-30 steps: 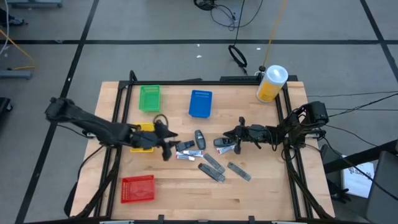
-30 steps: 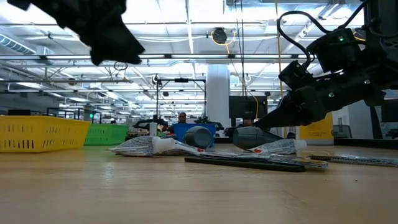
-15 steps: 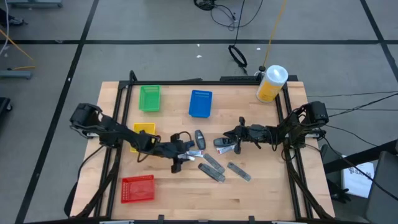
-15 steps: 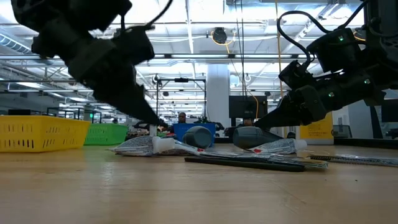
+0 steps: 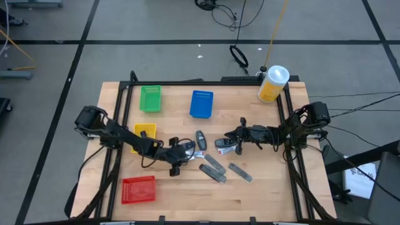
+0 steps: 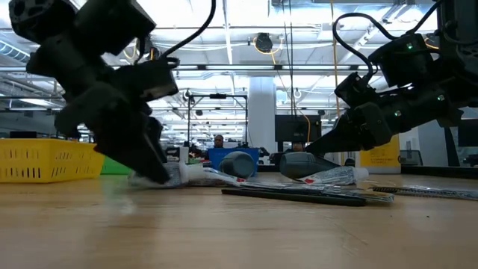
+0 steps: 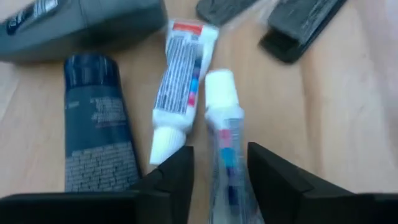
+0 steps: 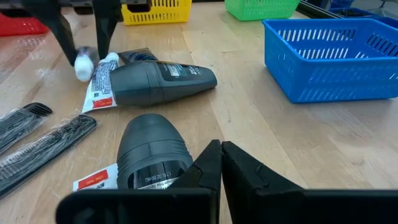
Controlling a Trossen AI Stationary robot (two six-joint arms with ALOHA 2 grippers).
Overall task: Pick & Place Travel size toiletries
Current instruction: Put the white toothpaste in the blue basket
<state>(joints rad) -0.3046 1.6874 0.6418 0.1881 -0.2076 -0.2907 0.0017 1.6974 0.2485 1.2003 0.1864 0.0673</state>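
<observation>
The travel size toiletries lie in a loose cluster mid-table: three whitish tubes [image 7: 221, 106] [image 7: 180, 81], a dark blue tube [image 7: 96, 124], grey bottles [image 8: 158, 81] [image 8: 152, 149] and flat dark packets [image 5: 215, 169]. My left gripper [image 7: 221, 155] is down at the table over the cluster's left end [image 5: 177, 164]. Its fingers stand open on either side of one whitish tube. My right gripper [image 8: 221, 149] is shut and low at the cluster's right side [image 5: 232, 144], close beside a grey bottle. I cannot tell whether it touches that bottle. My left gripper straddles the body of the whitish tube [image 7: 225, 149] behind its white cap, coming from above at a slant from the table's left, fingers along the tube. The tube lies flat on the table. I cannot tell whether the fingers [image 7: 264, 171] touch it.
Small baskets stand around the cluster: green [image 5: 150, 98] and blue [image 5: 201, 104] at the back, yellow [image 5: 145, 131] beside the left arm, red [image 5: 138, 189] near the front left. A yellow white-lidded canister [image 5: 273, 83] stands at the back right corner.
My left gripper has come down from well above the table to the tabletop. It has moved toward the table's right and near edges onto the left end of the cluster and tipped more steeply downward.
</observation>
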